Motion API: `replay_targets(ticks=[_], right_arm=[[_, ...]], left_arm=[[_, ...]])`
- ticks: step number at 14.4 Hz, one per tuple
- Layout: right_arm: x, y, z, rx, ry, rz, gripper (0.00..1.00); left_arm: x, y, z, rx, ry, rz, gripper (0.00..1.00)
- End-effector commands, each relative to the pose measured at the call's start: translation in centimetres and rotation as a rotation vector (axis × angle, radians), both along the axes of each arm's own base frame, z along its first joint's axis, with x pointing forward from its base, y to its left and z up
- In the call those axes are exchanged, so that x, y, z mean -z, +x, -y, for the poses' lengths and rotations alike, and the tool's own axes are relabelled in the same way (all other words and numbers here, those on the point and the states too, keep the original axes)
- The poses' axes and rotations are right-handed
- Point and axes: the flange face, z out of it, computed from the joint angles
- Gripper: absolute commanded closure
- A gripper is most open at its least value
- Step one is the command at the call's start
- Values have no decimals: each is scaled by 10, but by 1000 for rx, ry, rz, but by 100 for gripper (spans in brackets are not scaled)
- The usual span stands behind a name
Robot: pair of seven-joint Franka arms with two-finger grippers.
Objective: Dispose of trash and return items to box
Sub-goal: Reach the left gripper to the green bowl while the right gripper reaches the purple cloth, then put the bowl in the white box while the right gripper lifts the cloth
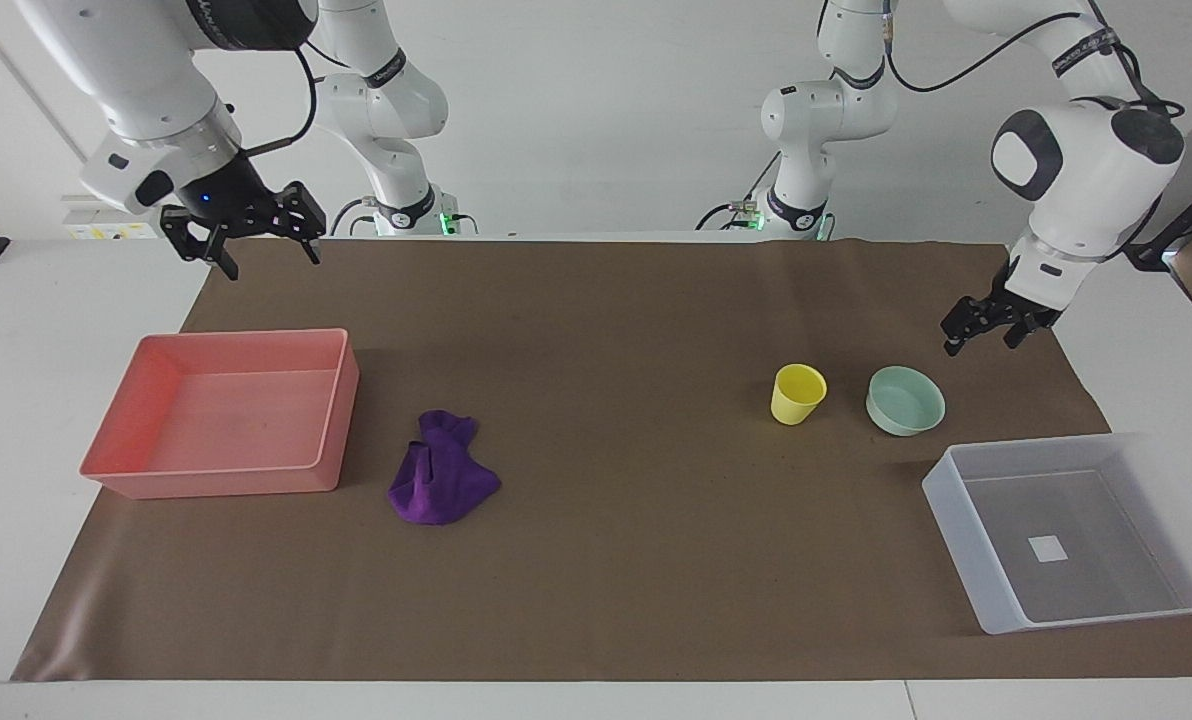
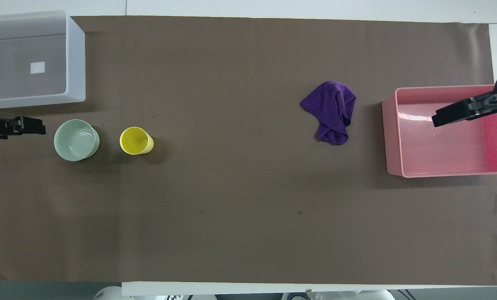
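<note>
The purple rag (image 1: 443,483) lies crumpled on the brown mat beside the pink tray; it also shows in the overhead view (image 2: 331,110). The yellow cup (image 1: 797,393) (image 2: 135,141) stands upright beside the mint-green bowl (image 1: 905,400) (image 2: 76,139). The clear box (image 1: 1066,530) (image 2: 75,54) is empty and lies farther from the robots than the bowl. My left gripper (image 1: 981,345) (image 2: 33,126) is open and empty, in the air over the mat beside the bowl. My right gripper (image 1: 270,262) (image 2: 450,114) is open and empty, raised high over the pink tray.
The pink tray (image 1: 341,400) (image 2: 392,137) is empty at the right arm's end of the mat. The brown mat (image 1: 606,330) covers most of the white table.
</note>
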Motion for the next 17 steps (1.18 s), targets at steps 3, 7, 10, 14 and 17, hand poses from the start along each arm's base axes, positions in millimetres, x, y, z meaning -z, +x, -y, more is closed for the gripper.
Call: replay_targets(ticks=[3, 7, 10, 14, 17], right_arm=[[107, 52, -46, -13, 19, 28, 0], [193, 77, -77, -36, 27, 74, 1], [252, 80, -85, -36, 32, 114, 2], [285, 72, -94, -43, 31, 104, 20], [290, 67, -94, -42, 28, 88, 76]], left_arm=[[79, -5, -1, -31, 14, 69, 0], [94, -4, -2, -29, 14, 43, 96], [94, -3, -2, -29, 14, 34, 100], [71, 5, -2, -30, 13, -16, 100], [-12, 14, 3, -27, 11, -99, 100]])
